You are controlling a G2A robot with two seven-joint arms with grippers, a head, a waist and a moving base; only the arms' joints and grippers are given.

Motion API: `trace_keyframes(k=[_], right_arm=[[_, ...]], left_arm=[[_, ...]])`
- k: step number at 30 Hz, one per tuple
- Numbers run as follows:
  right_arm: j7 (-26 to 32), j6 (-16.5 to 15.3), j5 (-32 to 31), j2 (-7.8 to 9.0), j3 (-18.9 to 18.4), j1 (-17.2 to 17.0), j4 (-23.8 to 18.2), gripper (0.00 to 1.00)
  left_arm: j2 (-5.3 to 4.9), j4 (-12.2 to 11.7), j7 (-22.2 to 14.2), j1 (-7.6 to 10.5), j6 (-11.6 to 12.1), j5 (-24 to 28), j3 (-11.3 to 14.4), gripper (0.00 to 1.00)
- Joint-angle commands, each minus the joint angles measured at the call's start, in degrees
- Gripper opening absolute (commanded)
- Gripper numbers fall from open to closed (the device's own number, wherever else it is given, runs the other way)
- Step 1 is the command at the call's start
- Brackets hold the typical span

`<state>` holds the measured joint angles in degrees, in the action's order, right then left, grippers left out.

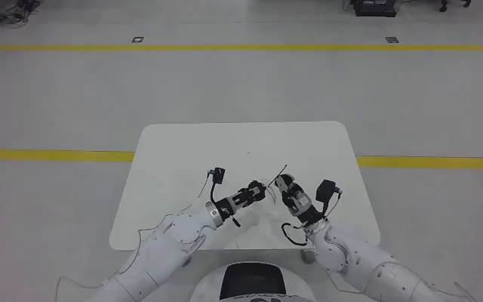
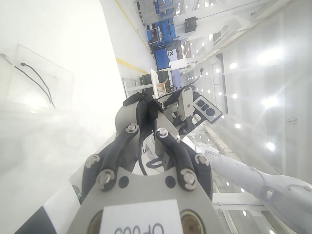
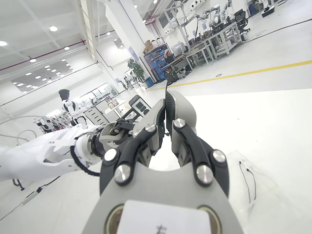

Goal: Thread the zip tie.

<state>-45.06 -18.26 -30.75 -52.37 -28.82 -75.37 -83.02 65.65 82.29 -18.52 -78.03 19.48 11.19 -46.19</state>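
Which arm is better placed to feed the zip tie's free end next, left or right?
Right, probably. The right gripper is shut on the zip tie, whose thin end sticks out past its jaws, free to aim. The left gripper, shut close beside it, suits steadying.

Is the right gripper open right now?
No, the right gripper is shut on a thin black zip tie, whose end sticks out beyond it in the right wrist view.

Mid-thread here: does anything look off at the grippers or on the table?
Nothing stands out. The zip tie is pinched between the shut fingers of the right gripper, its tail poking out past the tips. Two spare ties lie inside the clear tray on the table.
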Motion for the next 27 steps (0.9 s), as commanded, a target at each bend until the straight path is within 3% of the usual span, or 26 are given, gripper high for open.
trace_keyframes(k=[1,27], right_arm=[[0.57,0.22,-0.43,-0.23,-0.68,-0.51,-0.06,0.0],[5.06,-1.0,-4.4,-3.5,-7.8,-4.97,0.43,0.0]], left_arm=[[0.0,0.0,0.0,0.0,0.0,0.0,0.0,0.0],[0.0,0.0,0.0,0.0,0.0,0.0,0.0,0.0]])
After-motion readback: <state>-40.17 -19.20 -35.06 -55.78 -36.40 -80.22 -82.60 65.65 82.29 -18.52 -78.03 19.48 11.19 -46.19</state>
